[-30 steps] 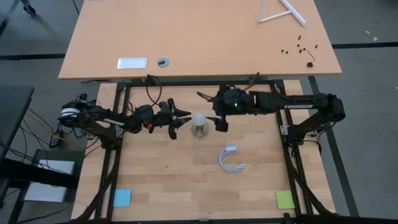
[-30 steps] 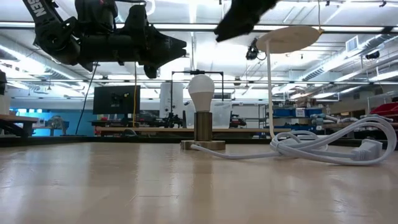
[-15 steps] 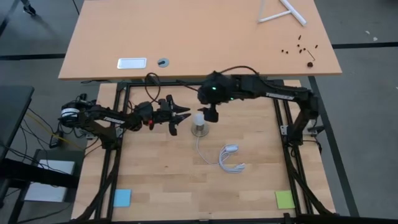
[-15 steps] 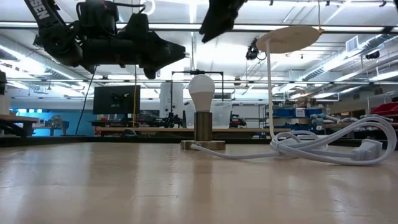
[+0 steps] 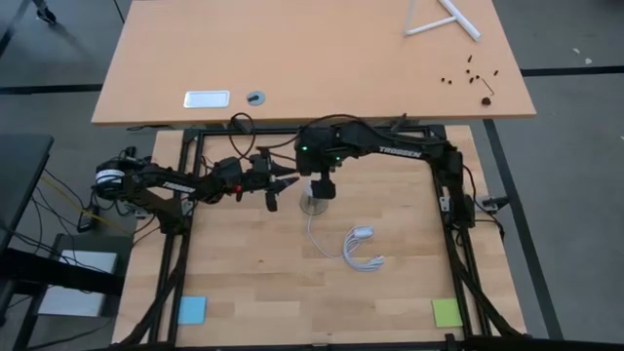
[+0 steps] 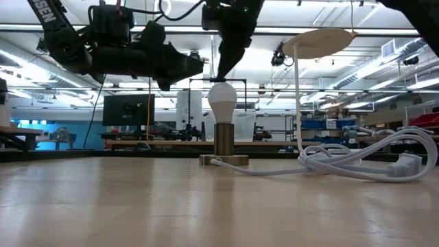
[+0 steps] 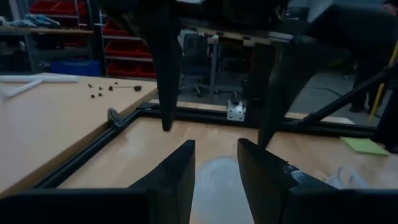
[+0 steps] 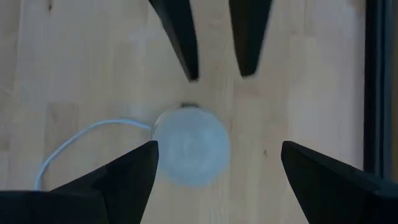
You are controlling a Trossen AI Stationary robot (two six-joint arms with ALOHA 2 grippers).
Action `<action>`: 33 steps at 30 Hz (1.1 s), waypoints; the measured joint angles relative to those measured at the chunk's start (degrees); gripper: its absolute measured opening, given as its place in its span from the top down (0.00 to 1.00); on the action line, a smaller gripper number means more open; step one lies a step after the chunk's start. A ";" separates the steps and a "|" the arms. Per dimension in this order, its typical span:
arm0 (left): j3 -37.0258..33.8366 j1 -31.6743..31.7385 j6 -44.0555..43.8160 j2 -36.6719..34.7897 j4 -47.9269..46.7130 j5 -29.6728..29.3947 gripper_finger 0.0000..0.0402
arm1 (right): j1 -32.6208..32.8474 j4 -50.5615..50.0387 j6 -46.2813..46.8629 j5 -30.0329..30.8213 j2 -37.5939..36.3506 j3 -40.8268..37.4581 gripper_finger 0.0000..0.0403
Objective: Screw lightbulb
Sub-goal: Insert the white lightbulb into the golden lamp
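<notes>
Left pincer hovers above the light wooden table, just left of the small white frosted lightbulb; its dark fingers stand partly apart and hold nothing. From above the bulb is hidden under the right arm's wrist. In the low view it stands upright in a short brass cylinder socket on a flat round base, near the table's middle. Right pincer hangs directly over the bulb, pointing down, fingers spread wide to either side, empty; whether the tips touch the glass is hard to make out. Coiled white cord lies right of the socket.
</notes>
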 joint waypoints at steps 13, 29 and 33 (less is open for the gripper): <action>0.00 1.45 -0.01 -0.02 -3.05 -1.44 0.68 | -0.17 0.51 -5.07 -3.26 2.14 -0.05 0.14; 0.00 1.45 0.00 -0.02 -4.07 -1.41 0.68 | -0.59 1.31 -6.20 -3.39 2.00 -2.84 0.14; 0.00 1.45 -0.01 -0.02 -4.10 -1.39 0.68 | -0.63 1.67 -6.24 -3.39 1.99 -3.96 0.14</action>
